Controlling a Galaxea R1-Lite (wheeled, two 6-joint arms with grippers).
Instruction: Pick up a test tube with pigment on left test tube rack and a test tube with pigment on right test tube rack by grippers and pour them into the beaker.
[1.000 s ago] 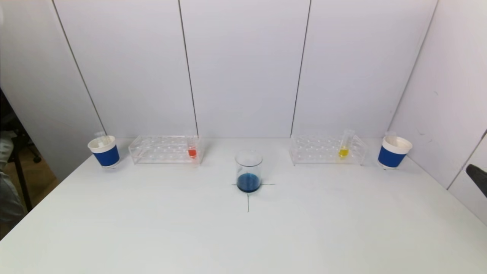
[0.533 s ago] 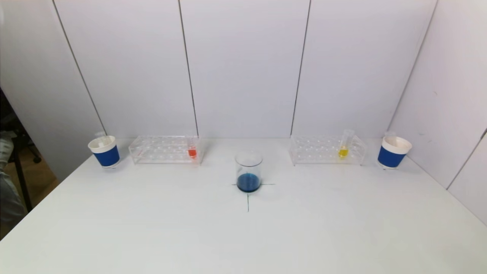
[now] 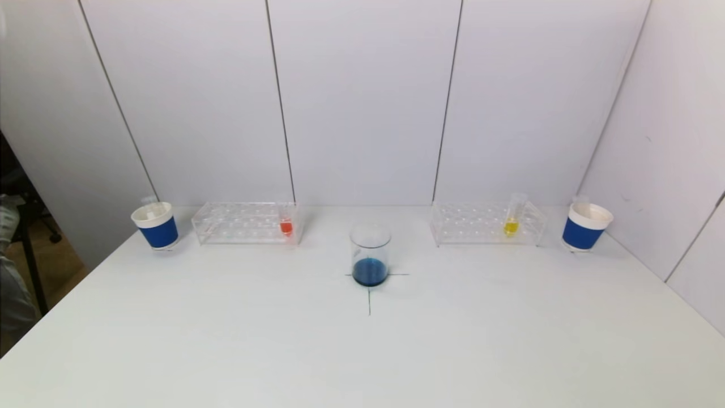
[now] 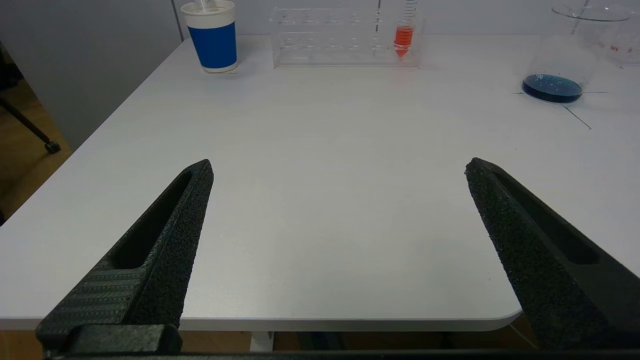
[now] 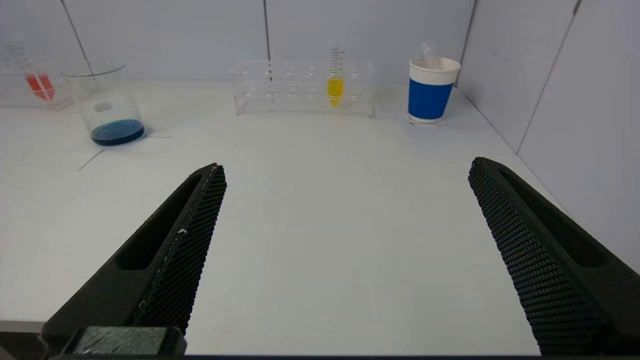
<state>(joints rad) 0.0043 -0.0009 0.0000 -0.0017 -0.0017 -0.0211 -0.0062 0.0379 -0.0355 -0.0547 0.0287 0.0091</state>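
Observation:
A glass beaker (image 3: 370, 254) with blue liquid at its bottom stands on a black cross mark at the table's middle. At the back left, the clear left rack (image 3: 243, 222) holds a test tube with red pigment (image 3: 286, 225) at its right end. Over on the back right, the right rack (image 3: 481, 223) holds a tube with yellow pigment (image 3: 511, 218). Neither arm shows in the head view. My left gripper (image 4: 339, 167) hangs open and empty over the table's near left edge. Near the right edge, my right gripper (image 5: 346, 167) is open and empty too.
A blue-and-white paper cup (image 3: 156, 225) stands left of the left rack, and another cup (image 3: 585, 226) right of the right rack. White wall panels close the back and right side. The table's left edge (image 3: 62, 300) drops to the floor.
A dark arm part seen at the head view's right edge one second ago has gone out of view. The tubes, racks and beaker have not moved.

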